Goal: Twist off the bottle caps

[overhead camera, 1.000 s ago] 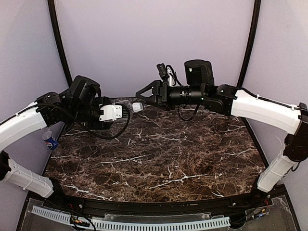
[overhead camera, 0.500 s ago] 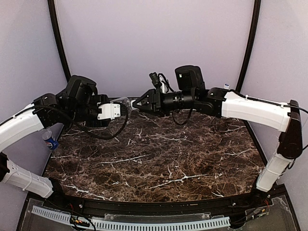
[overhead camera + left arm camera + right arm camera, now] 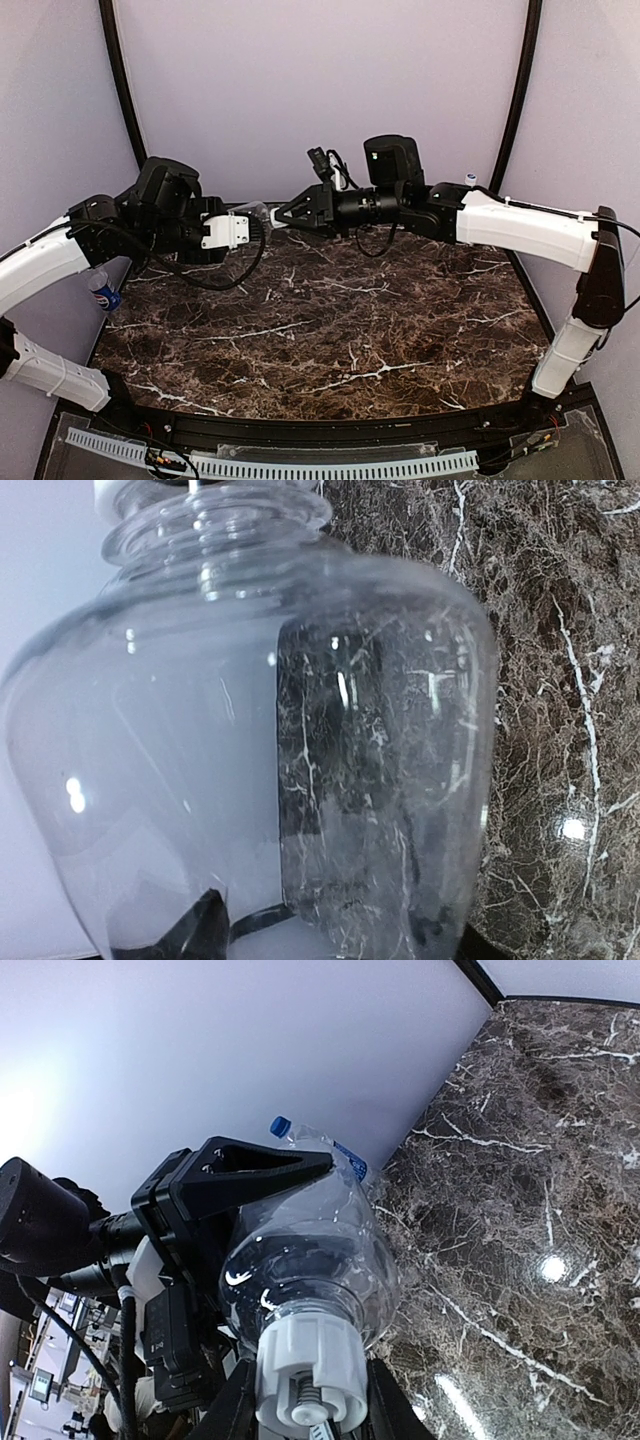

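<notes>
A plain clear bottle [image 3: 300, 1260] is held level above the back of the marble table [image 3: 330, 330]. It fills the left wrist view as a clear bottle [image 3: 250, 730]. My left gripper [image 3: 248, 218] is shut on its body, and one dark finger [image 3: 205, 930] shows at the bottom of that view. On the bottle's neck is a white bottle cap [image 3: 308, 1370], which faces my right gripper [image 3: 308, 1405]. That gripper is shut on the cap, with a black finger [image 3: 235, 1405] pressed on each side. From above, the right gripper [image 3: 280, 216] meets the left one tip to tip.
A second bottle [image 3: 103, 292] with a blue label stands at the table's left edge, beside the left arm. In the right wrist view it is the bottle [image 3: 345, 1160] with a blue cap [image 3: 280, 1125]. A small white-topped thing [image 3: 470, 180] shows behind the right arm. Purple walls close the back and sides.
My right gripper has moved left onto the white cap and closed its fingers on it. The left arm has shifted slightly and still holds the bottle.
</notes>
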{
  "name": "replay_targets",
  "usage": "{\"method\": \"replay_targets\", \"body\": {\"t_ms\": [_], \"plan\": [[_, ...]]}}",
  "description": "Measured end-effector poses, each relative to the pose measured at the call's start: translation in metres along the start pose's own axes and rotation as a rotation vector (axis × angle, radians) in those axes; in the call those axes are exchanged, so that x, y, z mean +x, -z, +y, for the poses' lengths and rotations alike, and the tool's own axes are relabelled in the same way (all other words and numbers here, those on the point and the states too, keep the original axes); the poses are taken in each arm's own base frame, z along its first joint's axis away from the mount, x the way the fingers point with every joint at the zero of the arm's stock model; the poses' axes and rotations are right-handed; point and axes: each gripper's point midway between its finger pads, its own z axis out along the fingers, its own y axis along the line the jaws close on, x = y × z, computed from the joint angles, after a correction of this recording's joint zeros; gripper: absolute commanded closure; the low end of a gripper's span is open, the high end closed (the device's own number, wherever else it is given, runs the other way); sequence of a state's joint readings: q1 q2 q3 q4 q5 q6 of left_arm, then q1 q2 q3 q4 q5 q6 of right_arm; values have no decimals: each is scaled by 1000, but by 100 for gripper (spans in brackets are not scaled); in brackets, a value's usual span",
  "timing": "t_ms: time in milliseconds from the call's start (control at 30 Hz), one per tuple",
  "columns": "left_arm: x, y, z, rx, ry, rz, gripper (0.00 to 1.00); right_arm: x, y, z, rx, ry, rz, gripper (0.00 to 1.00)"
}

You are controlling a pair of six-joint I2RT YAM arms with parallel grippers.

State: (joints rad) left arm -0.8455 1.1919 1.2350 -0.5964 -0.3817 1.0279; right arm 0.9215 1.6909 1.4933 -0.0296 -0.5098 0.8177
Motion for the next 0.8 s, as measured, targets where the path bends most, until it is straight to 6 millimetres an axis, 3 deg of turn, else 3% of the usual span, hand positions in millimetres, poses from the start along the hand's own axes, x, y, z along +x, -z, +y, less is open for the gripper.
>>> {"method": "replay_targets", "body": {"t_ms": [200, 333, 533, 800], "plan": [[-4, 5, -2, 23, 5, -26, 44, 4, 2, 6, -8, 118, 34, 100], [-12, 25, -8, 113, 4, -94, 44, 16, 6, 25, -4, 308, 71, 100], [-26, 61, -31, 279, 29, -232, 45, 47, 15, 66, -28, 720, 100, 100], [-34, 85, -67, 499, 40, -315, 46, 86, 18, 86, 6, 1338, 142, 100]]}}
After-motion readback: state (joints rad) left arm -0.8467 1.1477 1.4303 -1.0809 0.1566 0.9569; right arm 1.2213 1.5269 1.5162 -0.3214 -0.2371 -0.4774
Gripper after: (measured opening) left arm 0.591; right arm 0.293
